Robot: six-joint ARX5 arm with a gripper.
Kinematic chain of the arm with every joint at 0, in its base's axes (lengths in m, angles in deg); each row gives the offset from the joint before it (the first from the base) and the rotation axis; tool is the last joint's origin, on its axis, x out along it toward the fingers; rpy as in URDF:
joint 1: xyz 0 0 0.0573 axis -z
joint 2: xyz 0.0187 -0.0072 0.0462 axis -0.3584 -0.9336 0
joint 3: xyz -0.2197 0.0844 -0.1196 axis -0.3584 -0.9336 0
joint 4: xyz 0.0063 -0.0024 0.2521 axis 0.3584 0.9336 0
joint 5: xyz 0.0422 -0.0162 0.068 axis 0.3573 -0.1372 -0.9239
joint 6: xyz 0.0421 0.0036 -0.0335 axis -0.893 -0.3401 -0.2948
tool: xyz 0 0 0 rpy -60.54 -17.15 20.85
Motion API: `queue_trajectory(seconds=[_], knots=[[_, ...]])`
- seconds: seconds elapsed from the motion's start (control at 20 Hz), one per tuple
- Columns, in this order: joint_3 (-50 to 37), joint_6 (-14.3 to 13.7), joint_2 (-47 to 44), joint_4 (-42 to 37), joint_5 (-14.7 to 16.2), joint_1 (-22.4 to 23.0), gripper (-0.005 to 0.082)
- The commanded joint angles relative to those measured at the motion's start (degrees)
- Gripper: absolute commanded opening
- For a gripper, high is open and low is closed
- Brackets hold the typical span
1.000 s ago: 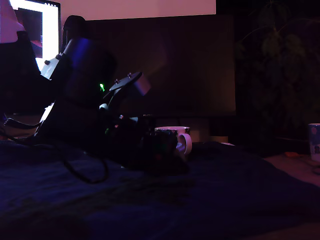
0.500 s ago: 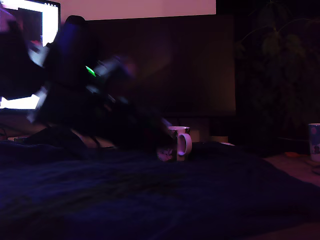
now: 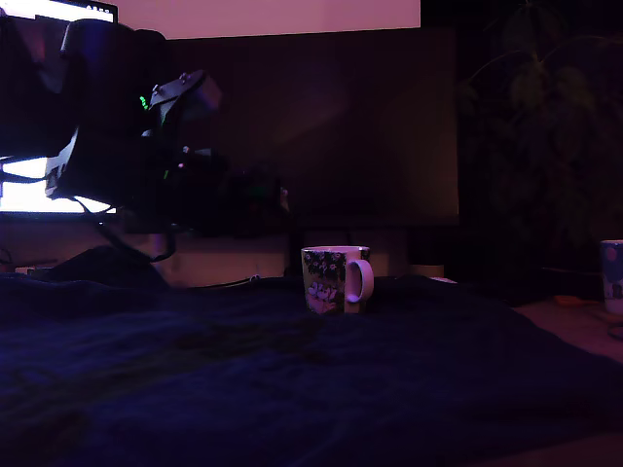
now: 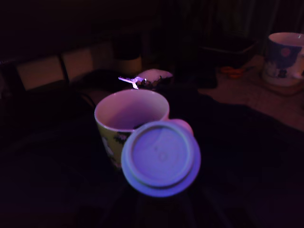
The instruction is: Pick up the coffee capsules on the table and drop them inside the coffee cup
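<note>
Exterior view: gripper raised at exterior view's left, well apart from white floral-print ceramic mug standing on dark navy wrinkled fabric table.

Wrist view: pale round-rimmed coffee capsule pinched between jaws, seen near mug rim. Carry step judged underway; alignment over opening, then release, required.

You have one coffee capsule, one patterned coffee cup, one pale cup with a red spot, and one lit monitor.
</note>
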Motion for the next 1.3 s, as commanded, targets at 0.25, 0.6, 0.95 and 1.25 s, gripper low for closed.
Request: queue_trajectory(seconds=[0.25, 0.6, 0.95, 1.25], knots=[[3.85, -0.28, 0.46, 3.76, 0.07, 0.07, 0.0250], [9.49, -0.31, 0.42, 13.35, 1.40, -0.31, 0.0250], [18.34, -0.33, -2.01, 23.23, 4.07, -1.44, 0.0250], [25.33, -2.91, -2.38, 31.52, 4.37, -1.68, 0.0250]])
